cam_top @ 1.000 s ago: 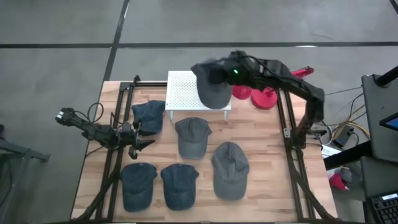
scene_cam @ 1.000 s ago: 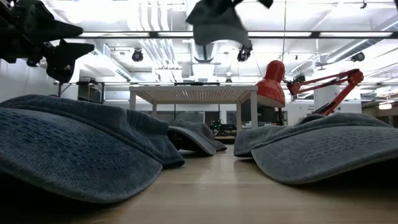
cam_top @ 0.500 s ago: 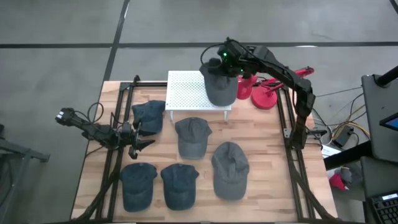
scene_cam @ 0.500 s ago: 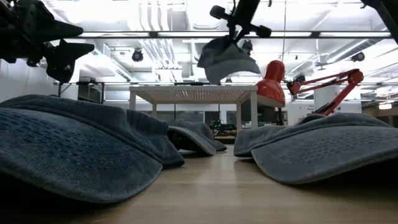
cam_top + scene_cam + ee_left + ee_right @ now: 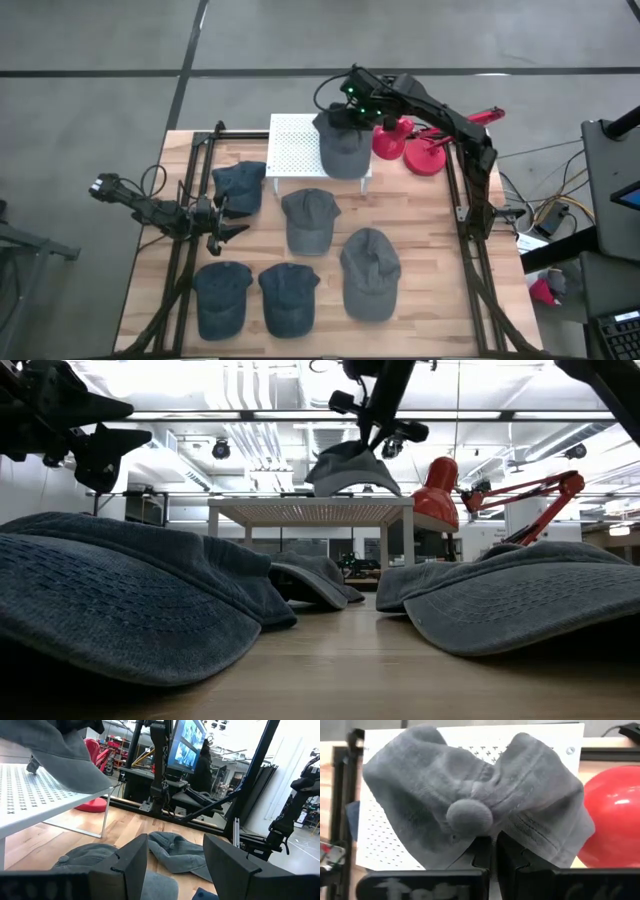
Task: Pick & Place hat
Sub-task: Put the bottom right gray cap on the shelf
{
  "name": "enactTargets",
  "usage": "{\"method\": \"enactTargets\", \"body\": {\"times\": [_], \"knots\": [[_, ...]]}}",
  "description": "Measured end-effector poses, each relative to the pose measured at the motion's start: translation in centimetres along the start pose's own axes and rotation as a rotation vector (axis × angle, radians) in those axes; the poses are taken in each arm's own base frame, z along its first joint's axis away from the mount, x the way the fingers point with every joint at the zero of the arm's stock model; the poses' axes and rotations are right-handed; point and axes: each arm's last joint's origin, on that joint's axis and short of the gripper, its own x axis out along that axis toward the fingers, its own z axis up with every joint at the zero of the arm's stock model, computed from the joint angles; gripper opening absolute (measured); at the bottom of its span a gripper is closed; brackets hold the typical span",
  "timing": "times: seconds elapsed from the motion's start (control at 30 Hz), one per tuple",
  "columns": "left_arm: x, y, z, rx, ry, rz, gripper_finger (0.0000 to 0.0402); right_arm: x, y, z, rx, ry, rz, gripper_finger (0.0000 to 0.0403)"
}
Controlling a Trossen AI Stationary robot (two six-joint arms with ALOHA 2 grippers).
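Note:
A grey hat hangs from my right gripper, which is shut on it, over the right part of the white perforated stand at the table's far edge. The low view shows the hat just over the stand's top; whether they touch I cannot tell. My left gripper waits open and level at the table's left, its fingers apart with nothing between them. My right gripper pinches a fold of the hat's crown right beside the top button between its two shut fingers. The fingers come from above, slanting down. The hat hangs spread out below them over the stand.
Several more blue-grey hats lie on the wooden table: one by the stand's left, one at the middle, one to the right, two near the front. A red lamp stands right of the stand.
My right gripper has moved down and toward the table's far-left with the hat, tipping further downward. The hat, which hung high above the stand, now sits low just over the stand's top.

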Motion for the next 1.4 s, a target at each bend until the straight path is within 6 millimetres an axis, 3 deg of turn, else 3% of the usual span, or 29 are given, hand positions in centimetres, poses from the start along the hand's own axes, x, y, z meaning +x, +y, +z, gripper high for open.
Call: {"method": "enactTargets", "body": {"times": [0.33,1.03,1.4], "knots": [[0.0,0.0,0.0,0.000,0.000,0.000,0.0195,0.6,-0.9,-0.2,-0.018,0.044,-0.107,0.0008],[0.0,0.0,0.0,0.000,0.000,0.000,0.0195,1.5,-0.8,-0.1,-0.108,0.049,-0.122,0.0010],[0.0,0.0,0.0,0.000,0.000,0.000,0.0195,1.5,-0.8,0.0,-0.106,0.049,-0.124,0.0070]]}}
